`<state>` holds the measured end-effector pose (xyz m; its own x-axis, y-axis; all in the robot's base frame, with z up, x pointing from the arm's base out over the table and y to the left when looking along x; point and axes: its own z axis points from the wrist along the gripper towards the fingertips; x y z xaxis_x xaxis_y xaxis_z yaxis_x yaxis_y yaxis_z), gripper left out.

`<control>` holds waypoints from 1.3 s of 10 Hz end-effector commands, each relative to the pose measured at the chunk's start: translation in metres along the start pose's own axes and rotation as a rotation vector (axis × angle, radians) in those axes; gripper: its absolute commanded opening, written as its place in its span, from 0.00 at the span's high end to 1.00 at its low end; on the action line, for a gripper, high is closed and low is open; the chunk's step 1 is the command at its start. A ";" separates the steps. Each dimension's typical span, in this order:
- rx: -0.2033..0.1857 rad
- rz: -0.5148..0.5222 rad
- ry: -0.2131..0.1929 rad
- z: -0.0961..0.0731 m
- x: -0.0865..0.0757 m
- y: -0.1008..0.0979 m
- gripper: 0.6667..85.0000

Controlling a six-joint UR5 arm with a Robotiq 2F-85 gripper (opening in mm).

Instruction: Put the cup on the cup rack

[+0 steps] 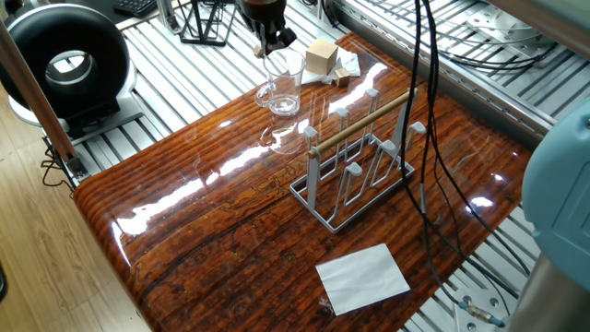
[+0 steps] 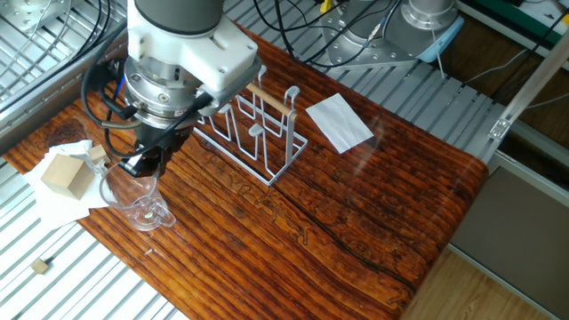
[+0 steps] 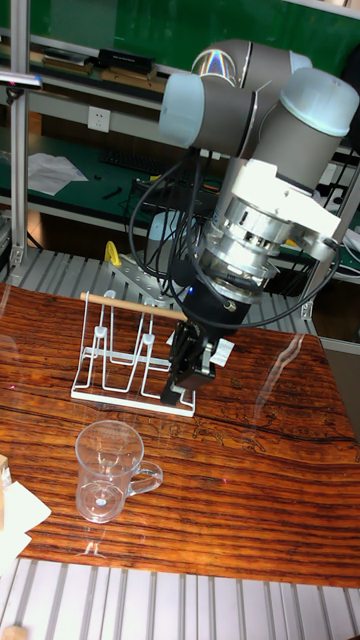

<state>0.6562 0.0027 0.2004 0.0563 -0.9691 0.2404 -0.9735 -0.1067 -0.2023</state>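
Glossy wood table (image 1: 212, 231) — cup (image 3: 105, 470), gripper (image 3: 190, 375) unlabelled.

A wooden block (image 1: 322, 57) sits on white paper (image 2: 55, 197); another sheet (image 1: 363, 277) lies apart.

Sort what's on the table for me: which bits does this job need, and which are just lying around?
Needed: cup, upright on the table; cup rack, with bare pegs; pincer above the cup's rim.

Lying around: wooden block on white paper; white sheet; black wire stand off the table.
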 end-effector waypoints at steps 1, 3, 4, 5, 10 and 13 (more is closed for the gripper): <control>0.003 0.014 -0.007 -0.001 -0.001 -0.001 1.00; -0.005 0.011 -0.027 -0.001 -0.006 0.001 1.00; -0.018 0.016 -0.047 0.000 -0.010 0.004 1.00; -0.040 0.035 -0.066 -0.001 -0.015 0.008 1.00; -0.063 0.083 -0.122 0.020 -0.029 -0.008 1.00; -0.065 0.110 -0.125 0.036 -0.030 -0.019 1.00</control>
<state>0.6690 0.0233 0.1727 -0.0044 -0.9922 0.1244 -0.9878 -0.0151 -0.1551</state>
